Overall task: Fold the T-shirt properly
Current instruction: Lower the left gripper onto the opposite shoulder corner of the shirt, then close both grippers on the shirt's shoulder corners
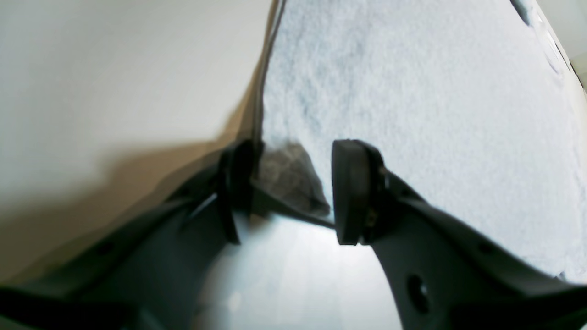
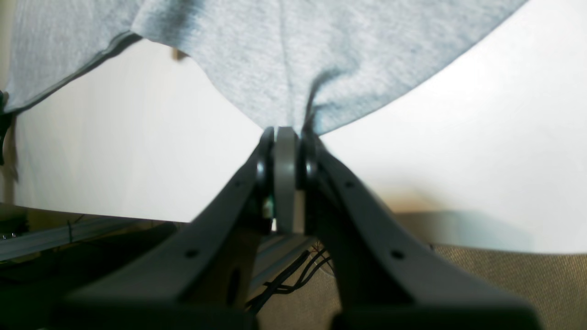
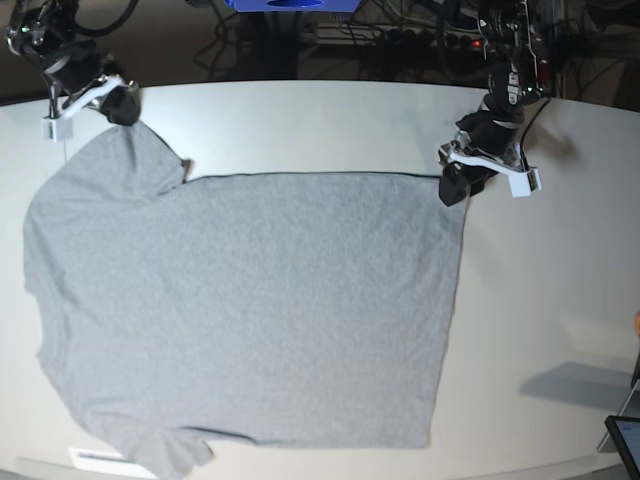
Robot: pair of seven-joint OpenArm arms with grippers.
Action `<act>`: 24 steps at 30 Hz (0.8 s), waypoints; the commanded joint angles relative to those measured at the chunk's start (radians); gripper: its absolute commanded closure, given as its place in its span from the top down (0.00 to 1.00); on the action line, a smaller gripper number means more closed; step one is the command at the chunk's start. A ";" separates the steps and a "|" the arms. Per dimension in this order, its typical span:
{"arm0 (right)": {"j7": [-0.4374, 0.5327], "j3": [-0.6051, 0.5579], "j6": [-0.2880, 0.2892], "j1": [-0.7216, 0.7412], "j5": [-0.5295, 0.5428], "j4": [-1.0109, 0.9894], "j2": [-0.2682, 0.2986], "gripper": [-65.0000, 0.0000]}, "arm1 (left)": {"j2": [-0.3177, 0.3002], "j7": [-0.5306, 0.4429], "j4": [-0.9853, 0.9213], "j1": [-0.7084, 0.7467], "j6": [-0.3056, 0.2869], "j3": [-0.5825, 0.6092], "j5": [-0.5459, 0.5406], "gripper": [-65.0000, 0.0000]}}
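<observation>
While the right gripper (image 2: 286,137) has its jaws pinched tight on a bunched corner of the T-shirt (image 3: 250,310), the left gripper (image 1: 293,183) stands partly open at the opposite far corner, with a dark fold of cloth sitting between its fingers and nothing clamped. That mismatch looks like the risk to me: if the arms lift or pull now, only one corner would travel, and the cloth would skew and drag across the table (image 3: 300,120). The left side might also catch only the top layer, or slide off the hem altogether, since one finger sits right at the fabric's edge. The right grip holds only a small tuck, which could slip under tension.

The shirt lies spread across most of the white table, plain heather-grey side up, no lettering showing. Its far edge runs straight between the two grippers, a sleeve is puckered up under the right one, and the near corner is rumpled.
</observation>
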 commanded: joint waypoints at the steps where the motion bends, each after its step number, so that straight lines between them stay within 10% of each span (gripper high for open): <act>1: -0.013 0.001 -0.008 -0.007 -0.019 0.005 0.006 0.00 | -0.007 0.007 0.007 0.000 0.004 -0.006 0.007 0.41; 16: -0.015 0.001 -0.008 -0.007 -0.019 0.005 0.006 0.00 | -0.004 0.004 -0.082 -0.036 0.004 -0.007 0.002 0.00; 24: -0.015 0.001 -0.011 0.000 -0.019 0.005 0.014 0.00 | -0.004 0.008 -0.075 -0.030 0.004 -0.007 0.002 0.00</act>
